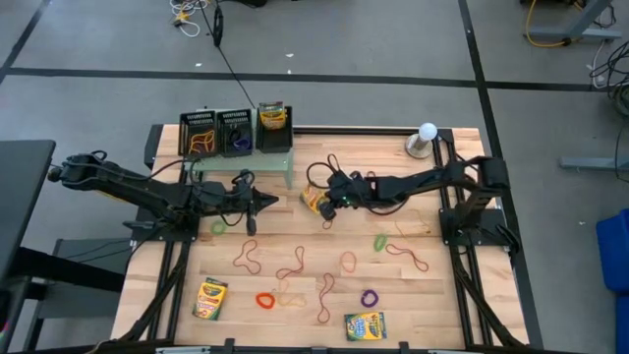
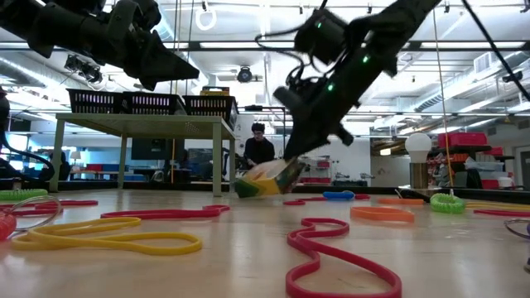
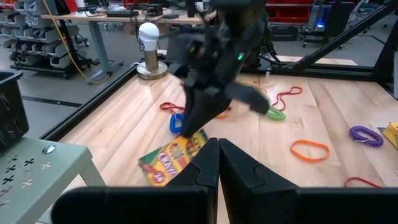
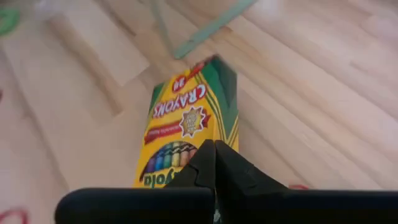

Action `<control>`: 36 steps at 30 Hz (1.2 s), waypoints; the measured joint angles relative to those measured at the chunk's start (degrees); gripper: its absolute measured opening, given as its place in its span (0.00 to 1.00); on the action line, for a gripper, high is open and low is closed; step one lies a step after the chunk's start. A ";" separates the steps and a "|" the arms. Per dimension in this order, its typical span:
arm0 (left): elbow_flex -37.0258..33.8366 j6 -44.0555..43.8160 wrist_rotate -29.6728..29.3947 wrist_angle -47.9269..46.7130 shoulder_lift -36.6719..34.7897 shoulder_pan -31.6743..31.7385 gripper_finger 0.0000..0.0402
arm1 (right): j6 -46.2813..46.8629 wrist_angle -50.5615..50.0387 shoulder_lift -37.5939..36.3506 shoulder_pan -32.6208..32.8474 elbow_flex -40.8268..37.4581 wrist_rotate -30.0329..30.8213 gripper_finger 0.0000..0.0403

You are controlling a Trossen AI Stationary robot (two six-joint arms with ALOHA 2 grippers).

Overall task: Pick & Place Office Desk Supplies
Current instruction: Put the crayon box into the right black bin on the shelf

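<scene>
Your right gripper [image 1: 326, 206] sits near the middle of the counter [image 1: 432, 295], just in front of the pale green perforated stand [image 1: 270, 157], and its fingers are pinched together at the edge of a yellow-and-green crayon box [image 1: 314, 202]; in the right wrist view the fingertips meet right over the near end of that box [image 4: 186, 124], but you cannot tell whether the cardboard is actually caught between them. In the low view the box [image 2: 265, 180] is tilted, one end down on the wood and the other raised under the gripper [image 2: 291, 170]. Your left gripper [image 1: 267, 204] hangs closed and empty just left of that box, pointing at it, and the left wrist view shows its two fingers [image 3: 239, 171] pressed together. Two more crayon boxes lie flat near the front edge, one front left [image 1: 210, 298] and one front centre [image 1: 365, 325]. Rubber bands [image 1: 295, 265] in many colours are scattered over the front half of the counter. Three black mesh trays [image 1: 236, 131] stand in a row on the stand, and a white globe [image 1: 427, 133] stands at the back right.
</scene>
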 joint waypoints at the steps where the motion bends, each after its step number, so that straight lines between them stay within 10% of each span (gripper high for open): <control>1: 0.00 0.00 0.00 -0.01 -0.01 0.00 0.03 | -0.67 -1.02 -0.94 0.62 0.00 0.12 0.00; 19: 0.00 0.00 0.02 0.02 -0.01 -0.01 0.03 | -12.19 -40.15 -3.22 11.04 25.08 3.09 0.00; 27: 0.00 -0.02 0.02 -0.01 -0.02 -0.02 0.03 | 13.17 -44.29 -6.03 16.50 13.77 5.08 0.01; 36: 0.00 -0.02 0.00 0.01 0.00 0.00 0.03 | 61.54 -22.40 -13.91 21.73 -12.01 7.96 0.14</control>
